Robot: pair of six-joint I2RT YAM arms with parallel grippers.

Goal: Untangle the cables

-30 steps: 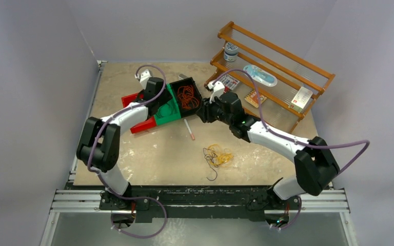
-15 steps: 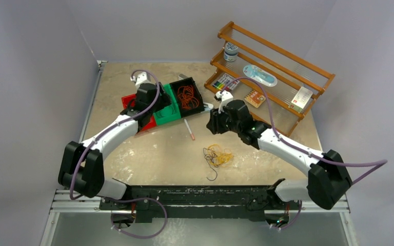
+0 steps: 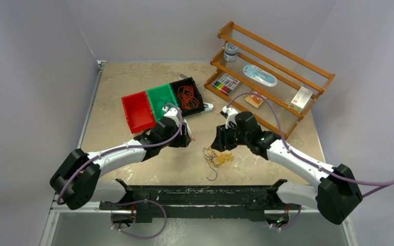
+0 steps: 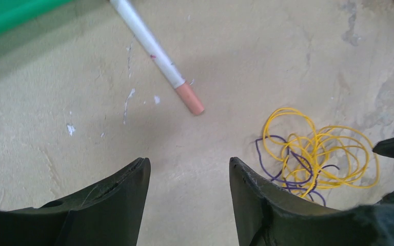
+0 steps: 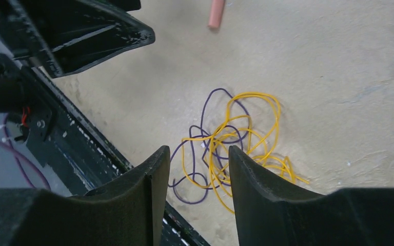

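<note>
A tangle of yellow and purple cables [image 3: 218, 156] lies on the table near its front edge. A coil of orange cable [image 3: 186, 96] sits in the black bin. My left gripper [image 3: 186, 139] hovers left of the tangle, open and empty. In the left wrist view the cables [image 4: 313, 154] lie to the right of the left gripper [image 4: 189, 163]. My right gripper [image 3: 219, 144] hangs just above the tangle's far side, also open. The right wrist view shows the cables [image 5: 236, 138] just beyond the right gripper [image 5: 199, 149], some loops between its fingertips.
A white pen with a pink cap [image 3: 190, 130] lies between the bins and the tangle. Red [image 3: 137, 111], green [image 3: 164, 101] and black [image 3: 199, 97] bins stand in a row at the back left. A wooden rack [image 3: 272, 66] with small items fills the back right.
Both arms have drawn back from the bins toward the front middle of the table. The left arm no longer covers the bins. Both grippers now flank the yellow and purple tangle.
</note>
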